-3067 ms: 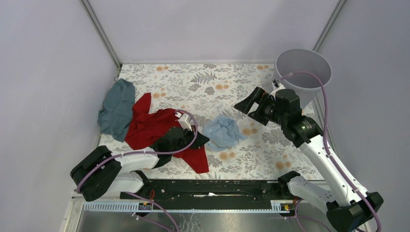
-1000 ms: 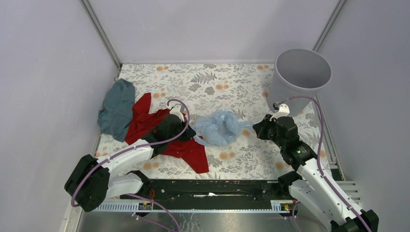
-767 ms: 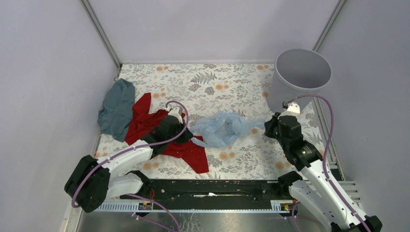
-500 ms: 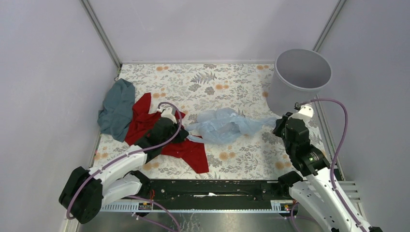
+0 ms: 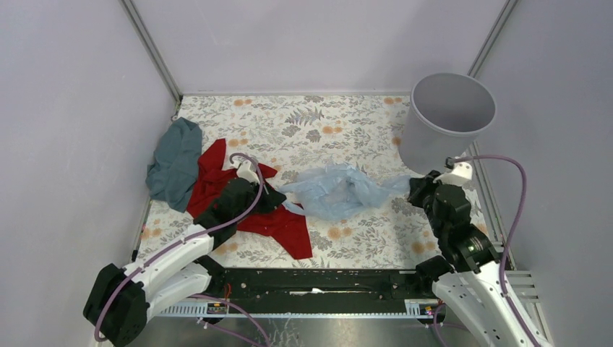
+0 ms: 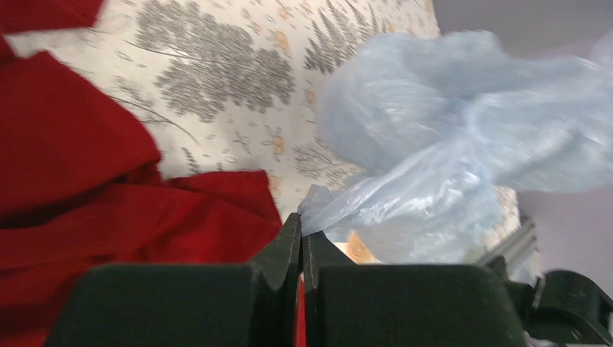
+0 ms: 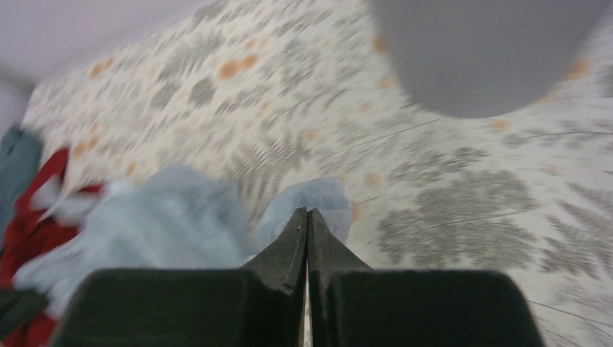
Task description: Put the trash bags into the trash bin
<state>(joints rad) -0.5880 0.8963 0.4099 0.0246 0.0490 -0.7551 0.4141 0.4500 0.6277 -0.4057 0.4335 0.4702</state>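
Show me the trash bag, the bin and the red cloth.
trash bag (image 5: pixel 334 191), top view, its crumpled middle.
bin (image 5: pixel 421 148), top view, its outer wall.
red cloth (image 5: pixel 285 230), top view, its near corner.

Thin glossy wrinkled plastic trash bag (image 5: pixel 334 190), smooth matt plastic trash bin (image 5: pixel 442 134), soft matt red cloth (image 5: pixel 230 194)

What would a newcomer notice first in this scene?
The left gripper and right gripper each pinch an end of the pale blue trash bag, stretched across the middle. The red cloth lies at left; the tall grey trash bin stands far right.
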